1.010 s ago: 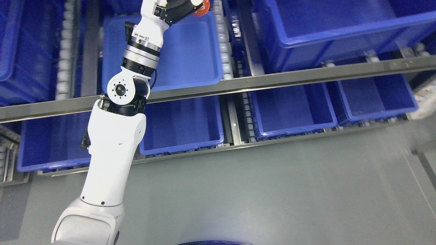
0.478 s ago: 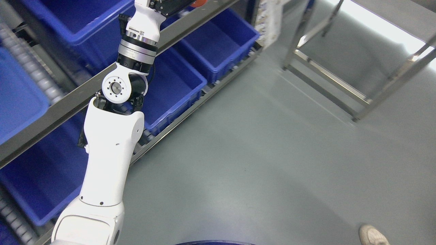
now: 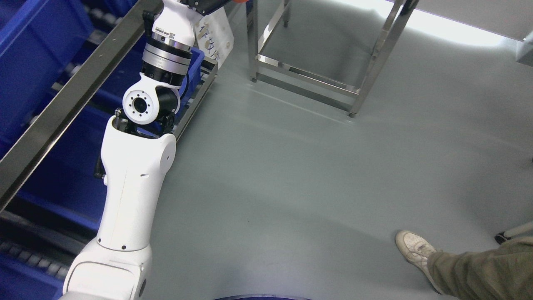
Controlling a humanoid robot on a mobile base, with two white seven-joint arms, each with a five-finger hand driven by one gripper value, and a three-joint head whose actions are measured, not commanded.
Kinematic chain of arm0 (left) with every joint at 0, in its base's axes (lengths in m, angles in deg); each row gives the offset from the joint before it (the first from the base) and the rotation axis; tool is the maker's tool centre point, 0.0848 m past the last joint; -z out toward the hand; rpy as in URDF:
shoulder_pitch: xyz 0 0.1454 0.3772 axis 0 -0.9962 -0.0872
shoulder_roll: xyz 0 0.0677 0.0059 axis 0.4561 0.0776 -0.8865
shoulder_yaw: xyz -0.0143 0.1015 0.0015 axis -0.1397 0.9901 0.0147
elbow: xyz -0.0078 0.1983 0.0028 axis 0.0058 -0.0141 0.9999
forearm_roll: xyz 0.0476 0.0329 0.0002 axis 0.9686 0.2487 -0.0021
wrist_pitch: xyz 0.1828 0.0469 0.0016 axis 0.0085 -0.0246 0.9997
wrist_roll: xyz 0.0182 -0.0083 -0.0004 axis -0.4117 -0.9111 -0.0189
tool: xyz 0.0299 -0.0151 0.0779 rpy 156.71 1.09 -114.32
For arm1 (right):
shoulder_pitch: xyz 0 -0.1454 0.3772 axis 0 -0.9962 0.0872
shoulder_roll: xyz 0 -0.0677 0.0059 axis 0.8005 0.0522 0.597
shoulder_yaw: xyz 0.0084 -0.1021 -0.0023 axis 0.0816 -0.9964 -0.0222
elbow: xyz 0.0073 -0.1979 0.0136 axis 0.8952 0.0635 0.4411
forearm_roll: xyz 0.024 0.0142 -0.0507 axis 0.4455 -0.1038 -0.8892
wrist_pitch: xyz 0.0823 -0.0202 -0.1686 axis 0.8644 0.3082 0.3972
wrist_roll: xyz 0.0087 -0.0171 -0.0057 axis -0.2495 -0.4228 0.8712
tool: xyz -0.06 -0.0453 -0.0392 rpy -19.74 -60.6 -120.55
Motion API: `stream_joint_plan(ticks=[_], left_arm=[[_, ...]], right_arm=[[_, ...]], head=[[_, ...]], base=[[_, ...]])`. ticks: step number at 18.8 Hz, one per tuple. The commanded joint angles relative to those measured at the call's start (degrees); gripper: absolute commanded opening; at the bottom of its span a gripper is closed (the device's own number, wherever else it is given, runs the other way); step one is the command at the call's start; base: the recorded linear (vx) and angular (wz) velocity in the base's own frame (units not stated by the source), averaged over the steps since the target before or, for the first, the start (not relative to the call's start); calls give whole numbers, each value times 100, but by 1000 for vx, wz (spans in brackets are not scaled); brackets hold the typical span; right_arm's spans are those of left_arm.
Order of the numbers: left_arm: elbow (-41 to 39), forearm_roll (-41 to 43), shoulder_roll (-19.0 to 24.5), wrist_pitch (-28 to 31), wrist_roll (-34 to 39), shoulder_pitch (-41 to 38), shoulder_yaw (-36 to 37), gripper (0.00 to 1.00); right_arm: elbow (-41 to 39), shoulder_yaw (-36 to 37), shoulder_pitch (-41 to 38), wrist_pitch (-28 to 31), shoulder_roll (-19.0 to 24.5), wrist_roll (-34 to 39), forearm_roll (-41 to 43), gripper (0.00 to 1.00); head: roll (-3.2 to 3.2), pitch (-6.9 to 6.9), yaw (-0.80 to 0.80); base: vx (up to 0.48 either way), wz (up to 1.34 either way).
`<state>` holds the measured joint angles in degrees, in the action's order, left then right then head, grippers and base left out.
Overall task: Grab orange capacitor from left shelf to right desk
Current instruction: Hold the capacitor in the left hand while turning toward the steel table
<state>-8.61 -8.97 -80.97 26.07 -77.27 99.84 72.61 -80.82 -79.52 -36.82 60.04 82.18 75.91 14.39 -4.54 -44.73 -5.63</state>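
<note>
Capacitor barely peeks orange right of left hand at top edge, finger state and axis unreadable, desk frame further right.

left hand mostly cut off by top edge, orange capacitor a mere sliver, grasp unclear

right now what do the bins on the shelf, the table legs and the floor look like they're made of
Bins: likely moulded plastic, uniform blue with a soft sheen. Table legs: polished metal, probably stainless steel, given the bright mirror-like reflections. Floor: smooth grey coating, perhaps epoxy or vinyl, seamless, with a dull glare from the light.
</note>
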Motion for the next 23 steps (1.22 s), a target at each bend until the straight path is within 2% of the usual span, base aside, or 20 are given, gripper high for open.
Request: stream_joint_plan(ticks=[1,6,17,19,23], left_arm=[[-83,0,100,33,4,47,228,2],[-83,0,100,41,31,47,325,2],[-83,0,100,68,48,47,465,2],[-66,0,100,146,48,47,588,2],[-48,0,100,744,48,-23,799,2]], right_arm=[[-193,62,-9,-14,-100,-33,0,100],[-193,62,-9,-14,-100,-33,0,100],[-193,62,0,-14,-100,-33,0,100],[-193,62,-9,-14,-100,-33,0,100],[-193,62,-9,-14,-100,-33,0,100]], head=[[0,0,0],[0,0,0],[0,0,0],[0,0,0],[0,0,0]], base=[[251,-465],[287,-349],[427,-192],[490,-97],[509,-12]])
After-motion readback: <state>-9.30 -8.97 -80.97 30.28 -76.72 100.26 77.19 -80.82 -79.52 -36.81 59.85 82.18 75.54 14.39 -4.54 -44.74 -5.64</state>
